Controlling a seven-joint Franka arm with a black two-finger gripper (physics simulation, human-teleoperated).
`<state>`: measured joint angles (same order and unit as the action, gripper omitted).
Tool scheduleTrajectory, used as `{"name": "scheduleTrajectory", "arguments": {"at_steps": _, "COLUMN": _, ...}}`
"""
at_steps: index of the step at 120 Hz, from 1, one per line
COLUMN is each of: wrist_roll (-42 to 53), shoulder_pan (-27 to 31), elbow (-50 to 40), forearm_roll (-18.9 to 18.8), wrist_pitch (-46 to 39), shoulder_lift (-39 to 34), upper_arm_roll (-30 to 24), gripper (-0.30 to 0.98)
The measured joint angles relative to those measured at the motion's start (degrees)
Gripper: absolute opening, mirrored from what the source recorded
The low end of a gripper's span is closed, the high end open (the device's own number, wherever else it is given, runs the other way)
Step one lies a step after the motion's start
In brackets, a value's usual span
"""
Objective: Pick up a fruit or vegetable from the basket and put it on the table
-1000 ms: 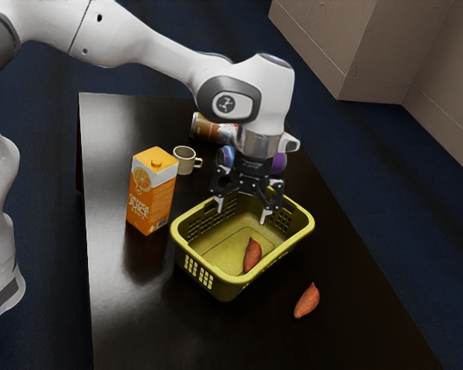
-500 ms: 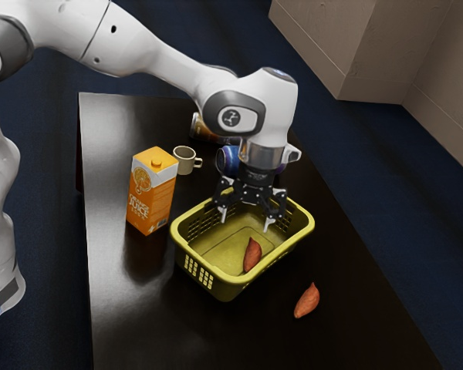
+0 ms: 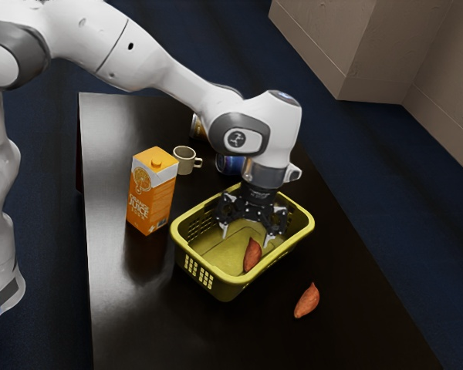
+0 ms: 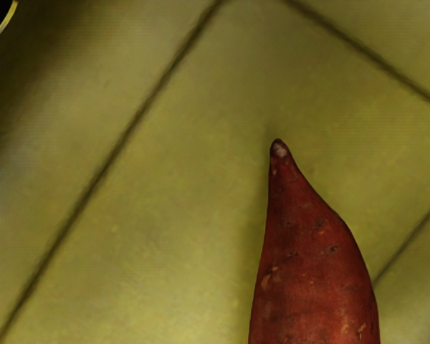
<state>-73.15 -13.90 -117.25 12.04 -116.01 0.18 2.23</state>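
Note:
My gripper (image 3: pixel 245 236) is down inside the yellow-green basket (image 3: pixel 199 272), its two fingers wide apart and holding nothing. A reddish sweet potato (image 3: pixel 252 255) lies on the basket floor, close to the fingertips and toward the exterior view's lower side. In the wrist view the pointed end of that sweet potato (image 4: pixel 312 265) shows against the basket floor (image 4: pixel 165 215). Another sweet potato (image 3: pixel 307 301) rests on the dark table (image 3: pixel 139 324) outside the basket.
An orange juice carton (image 3: pixel 151 191) stands beside the basket toward the exterior view's left. Behind are a beige mug (image 3: pixel 184 160), a blue can (image 3: pixel 230 164) and another can (image 3: pixel 198 126), partly covered by the arm.
My open gripper has come down into the basket, shifting slightly toward the exterior view's right, and is now nearer the sweet potato inside. Both sweet potatoes have stayed where they were.

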Motion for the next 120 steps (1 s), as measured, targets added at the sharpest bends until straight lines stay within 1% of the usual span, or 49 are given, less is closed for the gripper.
{"name": "scheduleTrajectory", "arguments": {"at_steps": 42, "wrist_roll": -0.3, "shoulder_pan": -0.7, "elbow": 0.8, "forearm_roll": -0.1, "wrist_pitch": -0.8, "shoulder_lift": 1.8, "upper_arm_roll": 0.1, "gripper": 0.67}}
{"name": "scheduleTrajectory", "arguments": {"at_steps": 75, "wrist_roll": -0.5, "shoulder_pan": 1.0, "elbow": 2.1, "forearm_roll": -0.3, "wrist_pitch": -0.9, "shoulder_lift": 3.6, "upper_arm_roll": 0.1, "gripper": 0.65}}
{"name": "scheduleTrajectory", "arguments": {"at_steps": 106, "wrist_roll": -0.5, "shoulder_pan": -0.2, "elbow": 3.1, "forearm_roll": -0.2, "wrist_pitch": -1.0, "shoulder_lift": 4.6, "upper_arm_roll": 0.1, "gripper": 0.64}}
{"name": "scheduleTrajectory", "arguments": {"at_steps": 120, "wrist_roll": -0.5, "shoulder_pan": 0.1, "elbow": 3.3, "forearm_roll": -0.1, "wrist_pitch": -1.3, "shoulder_lift": 5.3, "upper_arm_roll": 0.1, "gripper": 0.63}}
